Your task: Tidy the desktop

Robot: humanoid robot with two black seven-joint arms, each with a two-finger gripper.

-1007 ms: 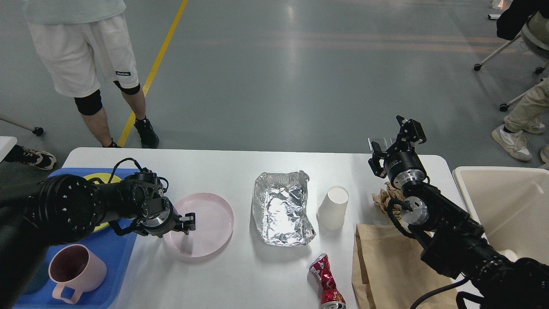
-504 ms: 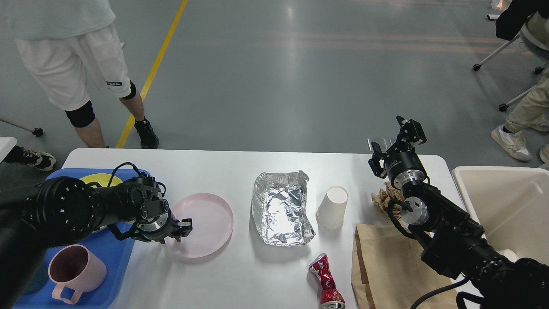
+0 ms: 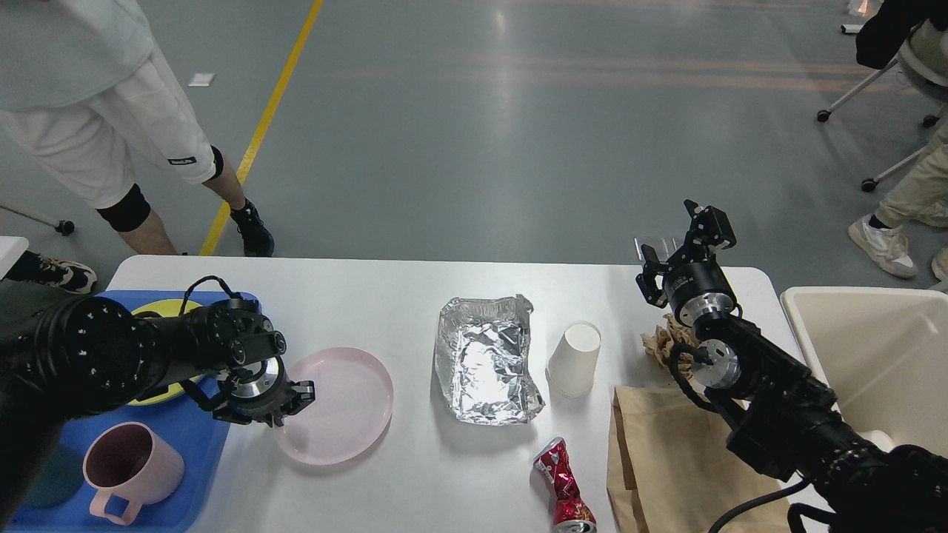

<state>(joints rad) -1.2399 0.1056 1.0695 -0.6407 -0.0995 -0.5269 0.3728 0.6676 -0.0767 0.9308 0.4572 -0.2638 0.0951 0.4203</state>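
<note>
Far left: one blue tray (image 3: 196,451) at the desktop's left edge holds one pink mug (image 3: 129,468) and one yellow plate (image 3: 164,309), the latter mostly hidden behind the left arm. Left gripper (image 3: 295,400) sits at the left rim of one pink plate (image 3: 335,405), fingers apparently pinching that rim; grip looks closed on it, though contact is small in view. Step in hand, by judgement: moving the pink plate toward the tray. Next move calls for a lift clear of the tray lip without tilting, then a set-down on bare tray floor beside the mug. The desktop (image 3: 415,296) spans the frame's lower half. Centre: one crumpled foil container (image 3: 485,359), one upturned white paper cup (image 3: 575,358), one crushed red can (image 3: 564,485) near the front edge. Right: one brown paper bag (image 3: 666,459) lying flat, one crumpled brown paper wad (image 3: 661,342), right gripper (image 3: 685,248) raised above the back edge, fingers spread, empty. Far right: one beige bin (image 3: 874,355).
</note>
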